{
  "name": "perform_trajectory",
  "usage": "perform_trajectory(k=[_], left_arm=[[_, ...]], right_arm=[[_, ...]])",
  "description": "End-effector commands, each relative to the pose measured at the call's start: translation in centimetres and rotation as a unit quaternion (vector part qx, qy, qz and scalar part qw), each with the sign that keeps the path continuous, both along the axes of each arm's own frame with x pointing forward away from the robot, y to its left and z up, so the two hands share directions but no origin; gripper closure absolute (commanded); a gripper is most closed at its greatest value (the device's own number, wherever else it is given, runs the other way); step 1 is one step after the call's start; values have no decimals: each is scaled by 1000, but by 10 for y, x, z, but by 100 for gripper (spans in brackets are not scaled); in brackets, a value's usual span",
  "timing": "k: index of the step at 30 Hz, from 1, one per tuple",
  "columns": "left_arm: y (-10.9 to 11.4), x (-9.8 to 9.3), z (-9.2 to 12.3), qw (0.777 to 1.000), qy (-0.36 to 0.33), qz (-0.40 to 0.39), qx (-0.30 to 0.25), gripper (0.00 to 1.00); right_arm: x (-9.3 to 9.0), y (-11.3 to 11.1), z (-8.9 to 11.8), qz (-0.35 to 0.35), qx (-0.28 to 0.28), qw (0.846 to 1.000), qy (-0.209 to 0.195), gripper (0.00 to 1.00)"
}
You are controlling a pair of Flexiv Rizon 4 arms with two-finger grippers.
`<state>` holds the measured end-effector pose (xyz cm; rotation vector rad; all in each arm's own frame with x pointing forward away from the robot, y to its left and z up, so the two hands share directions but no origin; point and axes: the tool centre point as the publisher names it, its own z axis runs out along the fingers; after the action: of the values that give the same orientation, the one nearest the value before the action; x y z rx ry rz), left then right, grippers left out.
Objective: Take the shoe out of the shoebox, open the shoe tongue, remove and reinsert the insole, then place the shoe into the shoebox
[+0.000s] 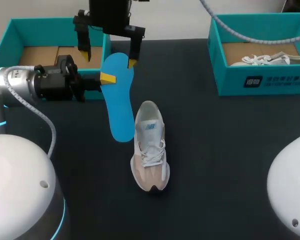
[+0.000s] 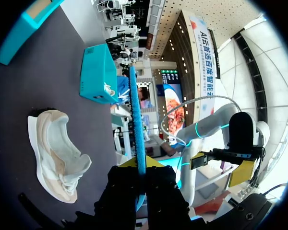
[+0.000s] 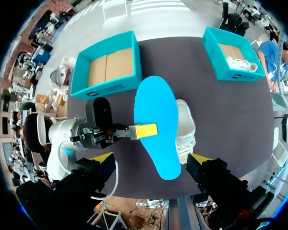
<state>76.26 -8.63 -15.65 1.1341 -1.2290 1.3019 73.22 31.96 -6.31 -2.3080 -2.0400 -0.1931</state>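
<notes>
Left gripper [image 2: 141, 164] pinches blue insole [image 1: 119, 105]; white shoe [image 1: 150, 150] beside.

Shoebox [image 1: 270, 80] at 2 o'clock cut off by head view's edge, w/ contents partly unseen. Right wrist: shoe [image 3: 186, 128] partly hidden under insole [image 3: 156, 120].

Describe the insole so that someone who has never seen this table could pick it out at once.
On the dark table, find the white and beige shoe lying at the middle. Beside it, toward the empty teal shoebox, the left pincer pinches the insole by one long edge. It is the only flat, foot-shaped, bright blue piece there.
</notes>
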Motion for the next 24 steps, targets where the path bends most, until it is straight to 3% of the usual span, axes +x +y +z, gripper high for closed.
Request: perform_trajectory(k=[1,4,5,10,24], left_arm=[[0,-1,0,1000,0,1,1,100],[0,-1,0,1000,0,1,1,100],[0,-1,0,1000,0,1,1,100],[0,-1,0,1000,0,1,1,100],[0,-1,0,1000,0,1,1,100]], right_arm=[[1,3,1,-1,-15,1000,2,0],[1,2,-1,-4,-21,1000,-14,0],[1,1,-1,15,-18,999,-35,0],[6,-3,0,68,-65,993,-64,0],[10,-3,-5,83,-62,993,-57,0]])
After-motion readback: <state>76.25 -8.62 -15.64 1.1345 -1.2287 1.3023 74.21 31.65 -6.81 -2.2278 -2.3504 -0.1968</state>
